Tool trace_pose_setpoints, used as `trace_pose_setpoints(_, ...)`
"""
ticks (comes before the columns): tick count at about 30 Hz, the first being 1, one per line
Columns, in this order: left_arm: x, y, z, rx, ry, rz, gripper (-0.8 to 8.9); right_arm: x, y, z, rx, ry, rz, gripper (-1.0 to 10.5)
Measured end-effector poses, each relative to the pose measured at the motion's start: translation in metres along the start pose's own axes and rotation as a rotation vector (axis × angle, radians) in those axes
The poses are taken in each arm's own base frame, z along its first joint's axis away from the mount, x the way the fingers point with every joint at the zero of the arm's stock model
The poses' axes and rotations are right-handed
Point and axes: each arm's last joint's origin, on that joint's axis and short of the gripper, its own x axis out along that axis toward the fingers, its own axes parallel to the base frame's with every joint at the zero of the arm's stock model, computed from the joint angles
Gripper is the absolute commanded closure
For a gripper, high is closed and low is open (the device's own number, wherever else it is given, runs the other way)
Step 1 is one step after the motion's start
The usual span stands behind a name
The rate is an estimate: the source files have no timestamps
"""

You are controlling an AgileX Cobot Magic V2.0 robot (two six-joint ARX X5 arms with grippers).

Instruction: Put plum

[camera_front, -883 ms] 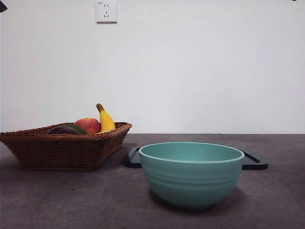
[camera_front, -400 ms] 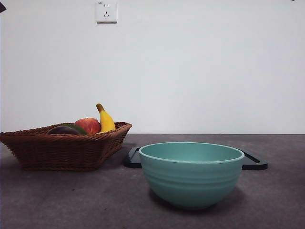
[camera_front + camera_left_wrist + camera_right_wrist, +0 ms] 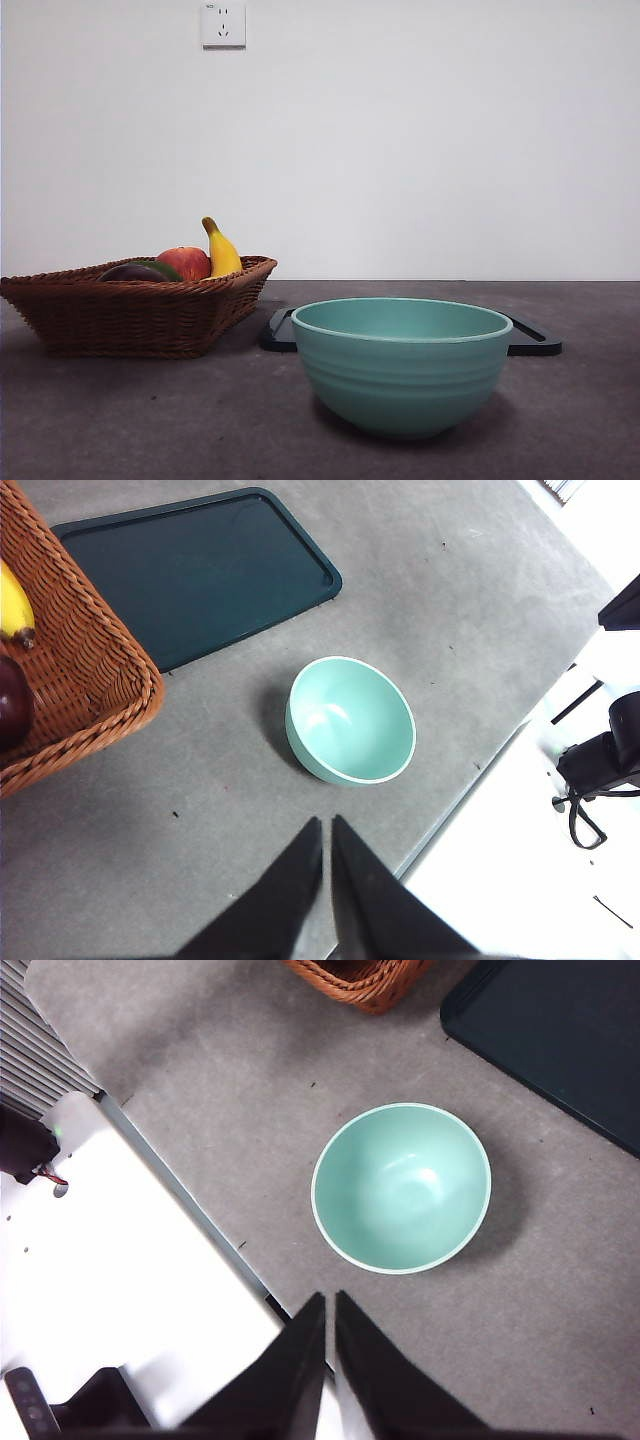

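The left hand point(image 3: 326, 825) hung high above the grey surface point(image 3: 200, 810), its two black jaws pressed nearly together and gripping nothing; the right hand point(image 3: 329, 1300) hung likewise over the near edge, jaws all but closed and empty. Both looked down on the teal bowl point(image 3: 350, 720), which served as the landmark: smooth, round, ribbed on its outer wall and empty inside. Beyond the bowl lay a flat dark tray point(image 3: 200, 565) with a raised rim, and beside the tray stood the woven wicker basket point(image 3: 85, 680), brown and coarse. The plum point(image 3: 14, 702) lay in that basket, to the left of the bowl, on the left hand's own side, a dark, glossy, rounded fruit with no long axis to speak of, just beside the yellow banana point(image 3: 12, 605). From the front, the plum showed only as a low dark dome above the basket rim, next to a red apple point(image 3: 185, 263) and a sliver of dark green fruit point(image 3: 162, 269). The left wrist view held the fruit in sight, while the right showed only a corner of the basket, so the left arm seemed the better placed to reach in.
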Motion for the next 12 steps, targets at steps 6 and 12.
trace_pose_setpoints(6, 0.0000, 0.0000, -0.0001, -0.001, 0.001, 0.000, 8.07, 0.0000, 0.0000, 0.0005, -0.003, -0.005, 0.000, 9.4)
trace_pose_setpoints(12, 0.0000, 0.0000, -0.0001, -0.001, 0.001, 0.000, 8.07, 0.0000, 0.0000, 0.0005, -0.003, -0.005, 0.000, 9.4)
